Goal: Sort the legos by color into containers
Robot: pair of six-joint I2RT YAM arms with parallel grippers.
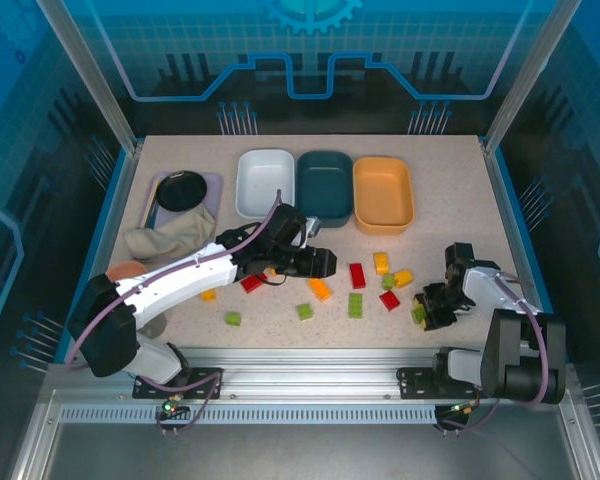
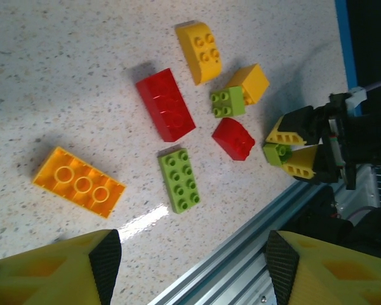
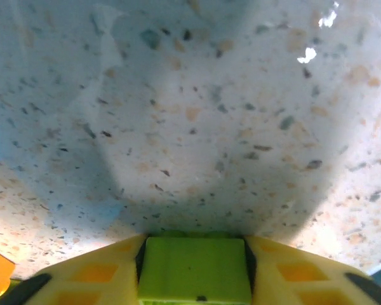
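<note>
table [image 2: 57, 57]: speckled stone-look, smooth, sl. sheen
legos [image 2: 166, 105]: glossy hard plastic
tubs [image 1: 265, 195]: smooth plastic, semi-matt
rail [image 1: 310, 357]: bare metal, ribbed
cloth [image 1: 167, 243]: soft fabric, matt, creased

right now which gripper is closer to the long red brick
Left. The left gripper is open just left of the long red brick; the right gripper, shut on a green brick, sits farther off to its right.

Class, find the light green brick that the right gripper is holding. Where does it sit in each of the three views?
Top external: green brick, lower right.
Left wrist: green brick, right of centre.
Right wrist: green brick, bottom centre.
Shared landmark: the right gripper, yellow-fingered, clamped on the brick.
</note>
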